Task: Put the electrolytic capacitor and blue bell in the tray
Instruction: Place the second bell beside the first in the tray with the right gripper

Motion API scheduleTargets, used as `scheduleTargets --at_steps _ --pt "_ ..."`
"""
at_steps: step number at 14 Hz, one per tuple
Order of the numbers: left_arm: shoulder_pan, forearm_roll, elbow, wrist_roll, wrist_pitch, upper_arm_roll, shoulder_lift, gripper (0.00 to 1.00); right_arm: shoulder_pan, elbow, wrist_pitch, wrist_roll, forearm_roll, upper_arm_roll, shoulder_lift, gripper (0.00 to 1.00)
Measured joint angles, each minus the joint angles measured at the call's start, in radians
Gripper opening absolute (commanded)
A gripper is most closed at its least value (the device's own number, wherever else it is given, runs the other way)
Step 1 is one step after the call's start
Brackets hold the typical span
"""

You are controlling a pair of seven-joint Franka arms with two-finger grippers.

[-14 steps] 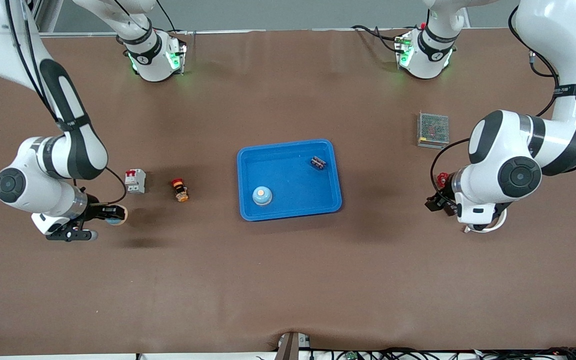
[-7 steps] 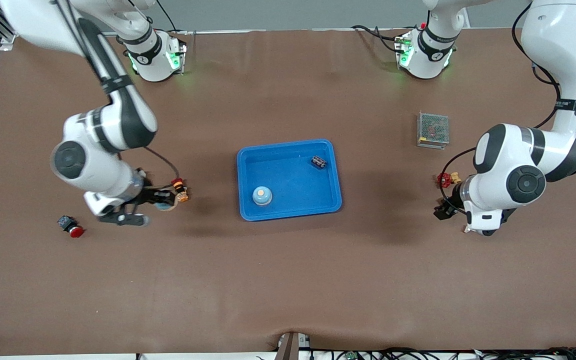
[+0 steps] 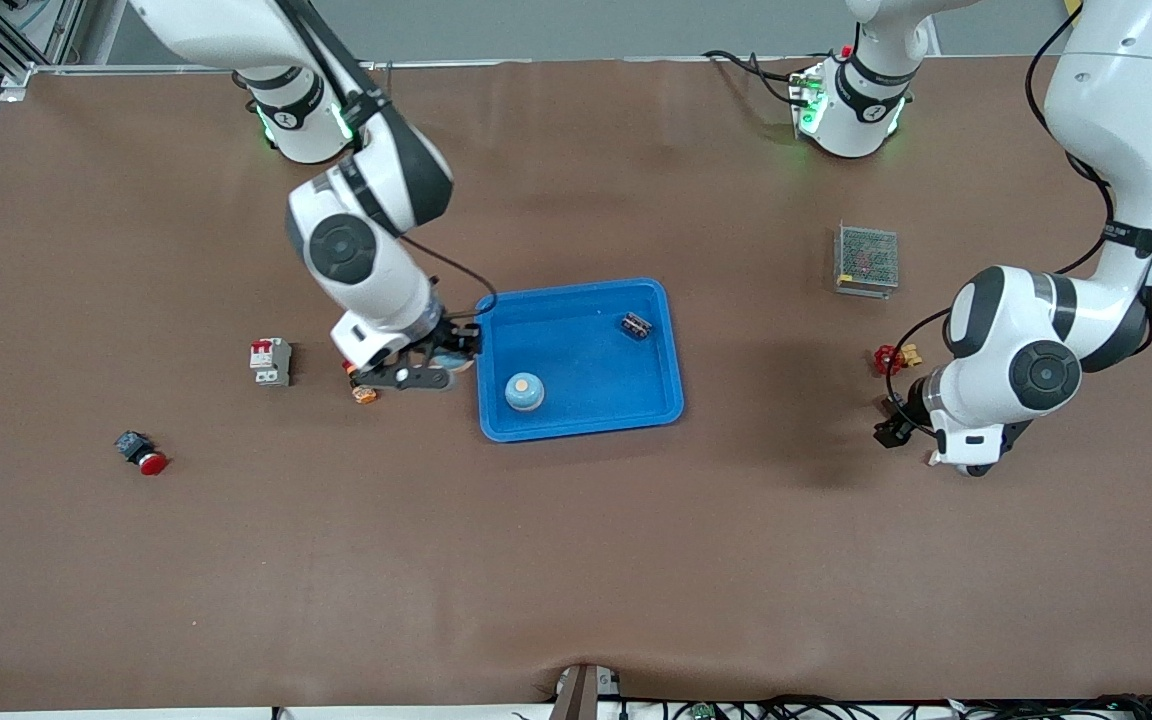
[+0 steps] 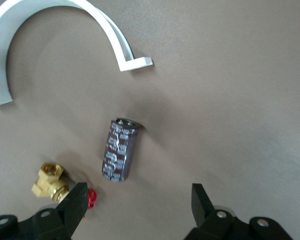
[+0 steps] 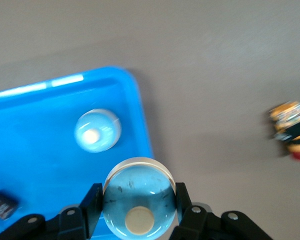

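The blue tray (image 3: 671, 345) lies mid-table and holds a blue bell (image 3: 524, 391) and a dark electrolytic capacitor (image 3: 636, 325). My right gripper (image 3: 451, 358) is shut on a second blue bell (image 5: 139, 200), held over the tray's rim (image 5: 140, 115) at the right arm's end. The other bell (image 5: 97, 130) and the capacitor (image 5: 2, 205) show in the tray below it. My left gripper (image 4: 140, 200) stands open over the table, close to a second electrolytic capacitor (image 4: 120, 150) that lies on its side. In the front view the left gripper (image 3: 891, 428) is at the left arm's end.
A brass valve with a red handle (image 3: 894, 356) lies beside the left gripper. A grey mesh box (image 3: 866, 260) is farther back. A circuit breaker (image 3: 270, 361), an orange button (image 3: 364, 393) and a red push button (image 3: 141, 453) lie toward the right arm's end. A white curved strip (image 4: 110, 35) lies near the capacitor.
My right arm has carried the blue bell from the right arm's end of the table across to the tray's rim. The left arm has shifted a little toward the front camera.
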Motion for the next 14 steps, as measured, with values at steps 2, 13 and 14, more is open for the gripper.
scheduleTargets --at_steps 2,13,14 --pt "0.005 0.059 -0.007 0.0 0.015 0.0 0.023 0.85 0.051 -0.005 0.03 0.078 -0.019 -0.001 0.011 0.0" --pt "0.024 0.127 -0.019 0.0 0.051 0.0 0.081 0.6 0.138 -0.018 0.148 0.286 -0.156 -0.006 0.132 0.0" --pt "0.025 0.128 -0.021 0.0 0.059 0.0 0.084 0.55 0.143 -0.018 0.155 0.296 -0.156 -0.006 0.136 0.0"
